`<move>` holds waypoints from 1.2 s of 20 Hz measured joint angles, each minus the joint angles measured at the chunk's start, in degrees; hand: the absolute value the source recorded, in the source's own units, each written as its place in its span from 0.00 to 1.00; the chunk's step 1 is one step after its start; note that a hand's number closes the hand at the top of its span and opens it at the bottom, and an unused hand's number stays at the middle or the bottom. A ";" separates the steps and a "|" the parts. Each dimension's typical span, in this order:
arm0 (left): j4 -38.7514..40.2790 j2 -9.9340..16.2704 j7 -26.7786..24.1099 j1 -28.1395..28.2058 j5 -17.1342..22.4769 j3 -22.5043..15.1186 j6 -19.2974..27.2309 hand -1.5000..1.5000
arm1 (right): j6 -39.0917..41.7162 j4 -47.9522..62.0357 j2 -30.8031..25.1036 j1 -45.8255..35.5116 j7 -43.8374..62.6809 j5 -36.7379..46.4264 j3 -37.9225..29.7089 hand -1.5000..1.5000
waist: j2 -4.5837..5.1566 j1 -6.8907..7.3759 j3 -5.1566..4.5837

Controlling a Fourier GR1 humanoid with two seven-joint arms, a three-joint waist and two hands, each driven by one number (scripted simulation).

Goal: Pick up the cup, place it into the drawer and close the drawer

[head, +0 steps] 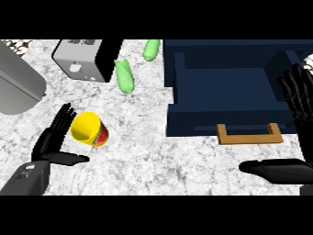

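Yellow inside and banded red and orange outside, the cup (pixel 91 129) lies tilted on the marbled white counter (pixel 159 160), its mouth turned toward the left. It sits just beside the left hand (pixel 56 137), at that hand's three o'clock; the straight fingers (pixel 62 120) stand along the cup's left side and the thumb (pixel 69 159) juts out beneath it, nothing curled round it. Whether the fingers touch the cup I cannot tell.

At two o'clock from the cup stands the dark blue drawer (pixel 237 98), pulled open, with a wooden handle (pixel 249 134) on its front. The right hand (pixel 308 133) shows at the drawer's right side, fingers straight and pointing toward twelve o'clock, thumb reaching toward nine o'clock, holding nothing.

Toward twelve o'clock from the cup are a silver and black toaster (pixel 86 59) and two green vegetables (pixel 124 76), with a grey rounded object (pixel 8 80) at ten o'clock. No writing or brand can be read on anything.
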 measured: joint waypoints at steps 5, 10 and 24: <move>3.38 0.03 -2.38 -1.52 -1.25 -0.31 1.01 0.00 | 0.26 0.44 -0.03 -0.77 -0.15 0.07 0.18 0.00 | 0.16 -0.29 -0.05; 4.86 -0.36 -3.59 -2.57 -1.63 -0.34 1.27 0.00 | 0.70 0.17 -0.06 -0.26 -0.15 -0.42 0.01 0.00 | 0.16 -0.36 -0.04; 5.80 -2.74 -3.01 -5.06 -0.95 -0.25 -2.36 0.00 | 0.23 1.71 1.02 -0.71 -1.03 0.69 1.02 0.00 | 0.30 -0.54 -0.09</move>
